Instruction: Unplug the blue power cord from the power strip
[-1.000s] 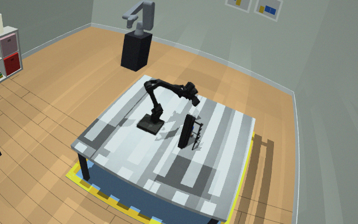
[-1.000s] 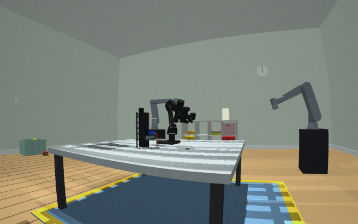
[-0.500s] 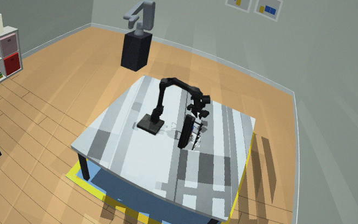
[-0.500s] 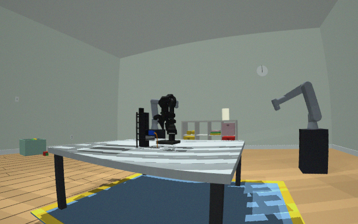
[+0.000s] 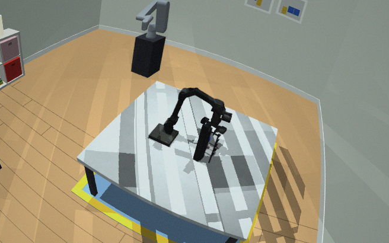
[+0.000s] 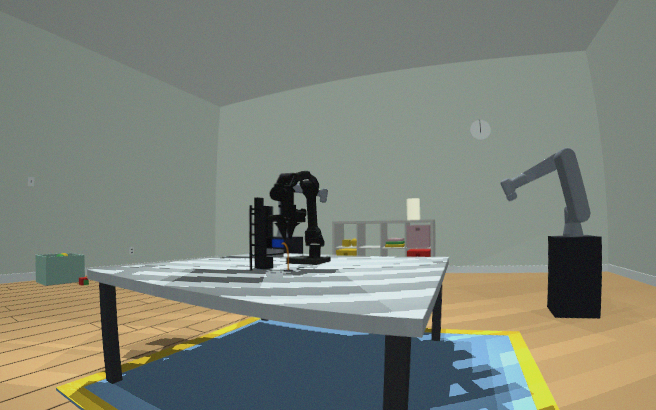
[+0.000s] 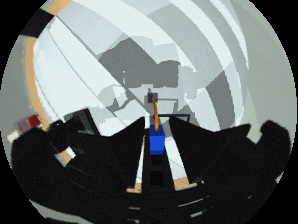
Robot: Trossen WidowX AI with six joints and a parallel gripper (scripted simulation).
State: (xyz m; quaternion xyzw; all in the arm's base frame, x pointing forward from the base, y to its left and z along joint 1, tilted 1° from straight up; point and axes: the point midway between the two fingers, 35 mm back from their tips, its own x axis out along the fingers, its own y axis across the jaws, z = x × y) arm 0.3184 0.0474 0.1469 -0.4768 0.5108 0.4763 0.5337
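The power strip (image 5: 200,143) (image 6: 263,236) (image 7: 156,167) is a tall black bar standing upright on the table, with dark sockets in the wrist view. The blue plug (image 6: 277,242) (image 7: 157,143) sits against the strip's side face; whether it is seated in a socket cannot be told. In the top view only a sliver of blue shows beside the strip. An orange cord (image 6: 287,257) (image 7: 156,112) runs from the plug down toward the table. My gripper (image 6: 288,237) (image 7: 157,119) is partly open and points down at the plug, its fingers on either side with gaps. The top view hides the fingertips.
A thin black ladder-like frame (image 5: 214,148) (image 6: 251,239) stands close beside the strip. A small dark block (image 7: 152,97) lies on the table at the cord's far end. My arm's base (image 5: 163,135) (image 6: 309,259) stands on the table (image 5: 105,153) (image 6: 351,285).
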